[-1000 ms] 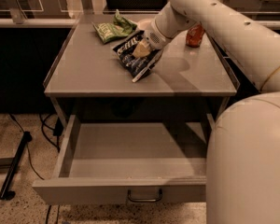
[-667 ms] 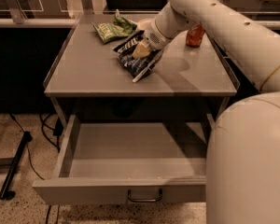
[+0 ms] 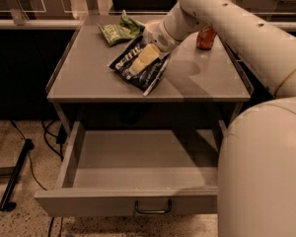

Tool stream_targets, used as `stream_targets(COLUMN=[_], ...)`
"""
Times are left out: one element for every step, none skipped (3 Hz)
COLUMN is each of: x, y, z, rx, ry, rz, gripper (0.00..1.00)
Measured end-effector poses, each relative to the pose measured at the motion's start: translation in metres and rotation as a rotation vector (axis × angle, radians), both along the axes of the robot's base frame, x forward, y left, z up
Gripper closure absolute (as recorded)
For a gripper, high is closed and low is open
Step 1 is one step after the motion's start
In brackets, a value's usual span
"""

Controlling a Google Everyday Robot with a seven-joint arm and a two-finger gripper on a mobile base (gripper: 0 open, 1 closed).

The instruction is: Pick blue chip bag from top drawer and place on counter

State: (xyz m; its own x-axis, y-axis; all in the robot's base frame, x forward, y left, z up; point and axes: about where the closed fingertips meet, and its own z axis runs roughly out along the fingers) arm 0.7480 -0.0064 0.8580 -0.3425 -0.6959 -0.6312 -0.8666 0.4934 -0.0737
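Speckled flooring and dark cabinets are seen around the grey counter, with the top drawer pulled open beneath it. Over the middle of that counter the gripper is set low, against the upper face of the blue chip bag. The bag is no longer clamped but already freed. The bag is out of the drawer, lying on the counter, near the front edge but not over it. Just behind it a green snack bag is found, and a red bottle stands to the right, close beside the arm.

The placing is judged almost done, so the risk lies in the withdrawal. If the foil is caught when the arm is raised, the bag could be dragged forward and dropped back into the open drawer. A wide swing could tip the bottle, or the green bag could be pushed.
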Motion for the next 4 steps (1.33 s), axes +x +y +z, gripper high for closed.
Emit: stream_targets(x=[0.0,-0.006,-0.005,-0.006], y=[0.0,-0.012,-0.033,-0.034], z=[0.0,0.022,0.067,0.069], rx=[0.0,-0.023,-0.051,-0.053], ry=[0.0,-0.048,-0.139,-0.143], rz=[0.0,-0.045,-0.102,-0.102], gripper=[0.0,0.0,0.0,0.0])
